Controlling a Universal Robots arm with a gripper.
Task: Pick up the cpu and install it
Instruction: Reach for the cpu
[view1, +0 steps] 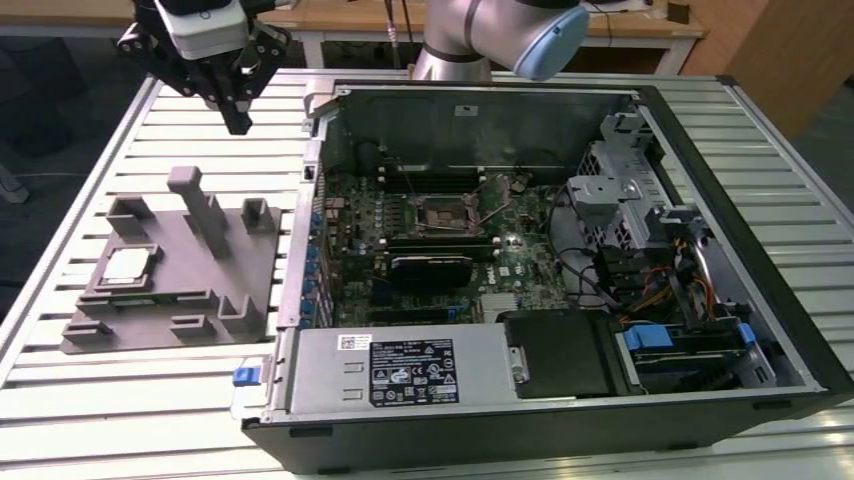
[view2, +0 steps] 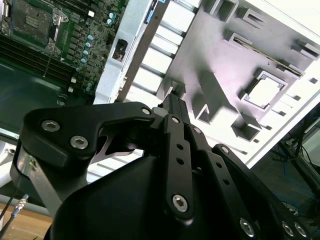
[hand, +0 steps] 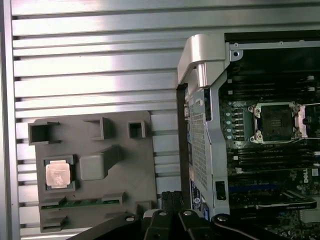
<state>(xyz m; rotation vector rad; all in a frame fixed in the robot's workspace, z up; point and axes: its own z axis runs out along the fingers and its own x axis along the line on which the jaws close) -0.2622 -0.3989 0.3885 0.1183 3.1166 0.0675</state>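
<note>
First wrist view: shiny square cpu (hand: 58, 174)

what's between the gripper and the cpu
In the exterior view, bare table slats and the grey fixture's tall post lie between the gripper and the cpu.

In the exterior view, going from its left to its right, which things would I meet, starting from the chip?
cpu → blue clip at the case's corner → motherboard socket → blue drive caddy
</note>
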